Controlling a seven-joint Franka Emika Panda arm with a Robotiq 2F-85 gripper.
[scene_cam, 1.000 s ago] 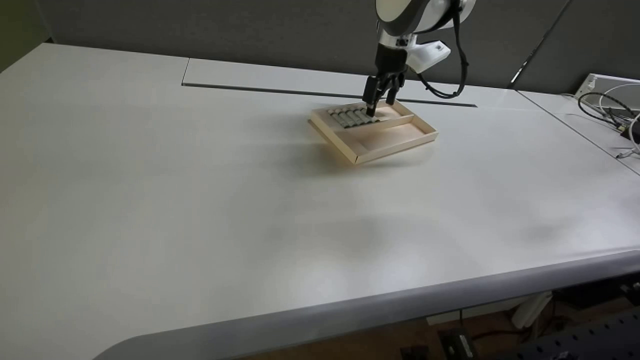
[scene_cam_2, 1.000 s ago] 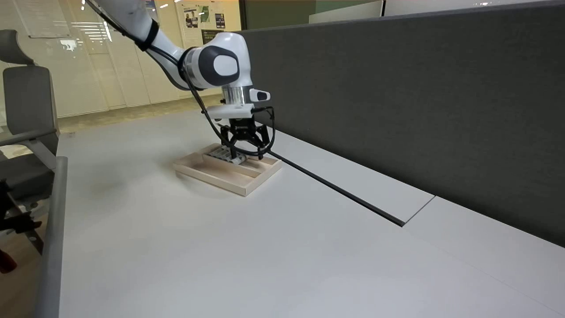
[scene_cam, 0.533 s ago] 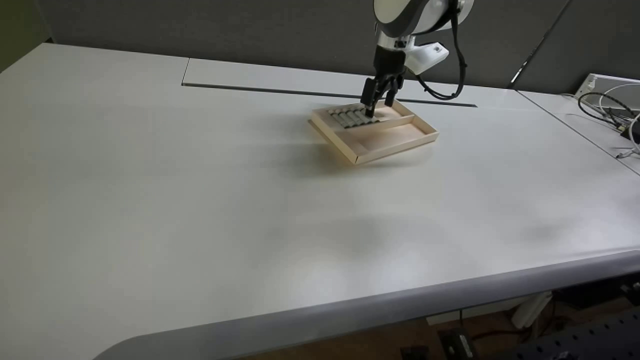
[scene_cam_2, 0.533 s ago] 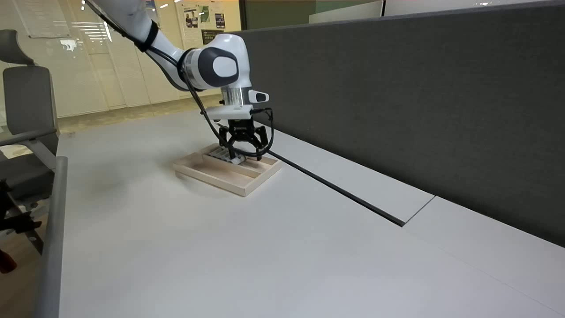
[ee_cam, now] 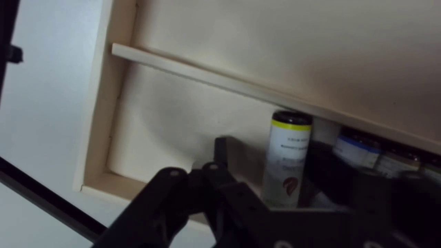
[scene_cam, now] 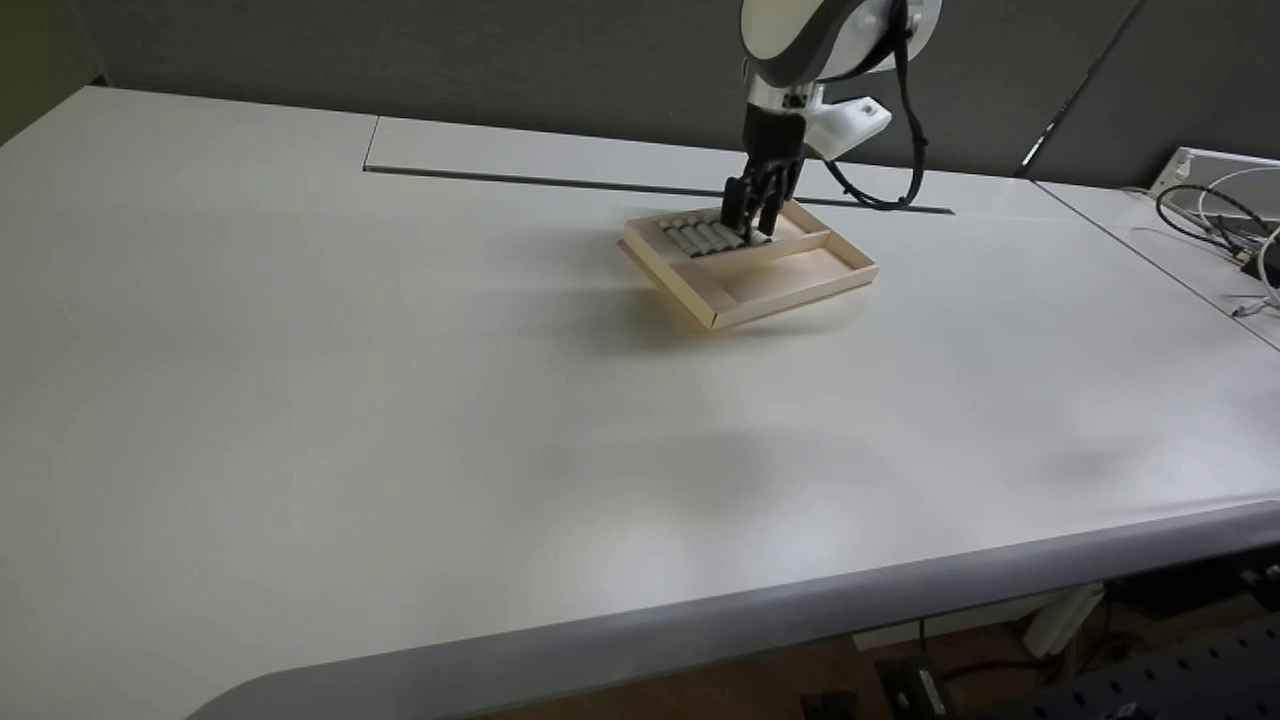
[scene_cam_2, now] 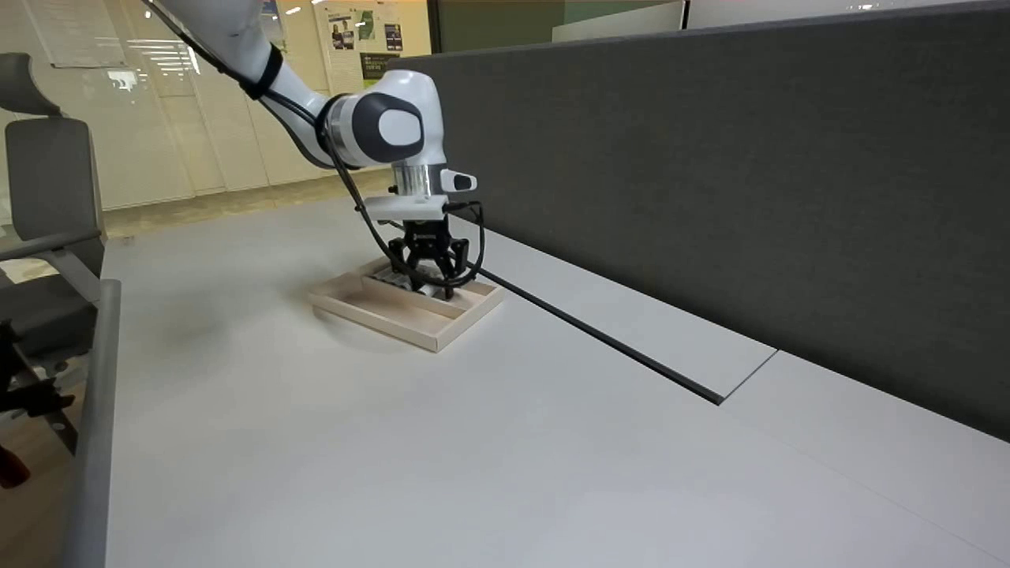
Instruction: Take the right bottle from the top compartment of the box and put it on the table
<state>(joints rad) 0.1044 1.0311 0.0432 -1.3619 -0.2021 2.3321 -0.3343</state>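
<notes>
The pale wooden box (scene_cam: 790, 298) sat near the table (scene_cam: 400, 400) edge that ran along the dark partition (scene_cam_2: 710, 197), just beside the grey seam (scene_cam: 560, 182) and well away from the rounded edge (scene_cam: 700, 625) opposite, where an office chair (scene_cam_2: 51, 189) stood. The gripper (scene_cam_2: 432, 289) pointed down into the top compartment (ee_cam: 165, 106), the narrow strip on the partition side of the thin divider (ee_cam: 206, 75). Lying in that strip, at the end of the row of vials (scene_cam: 695, 236), was the right bottle (ee_cam: 287, 158), the one banded yellow, its dark cap toward the divider. From what I could see, the two fingers (ee_cam: 220, 151) straddled it, partway spread: a plain gap showed on one side, while on the other the finger was so close I couldn't say whether it touched. The hand had hold of nothing.
</notes>
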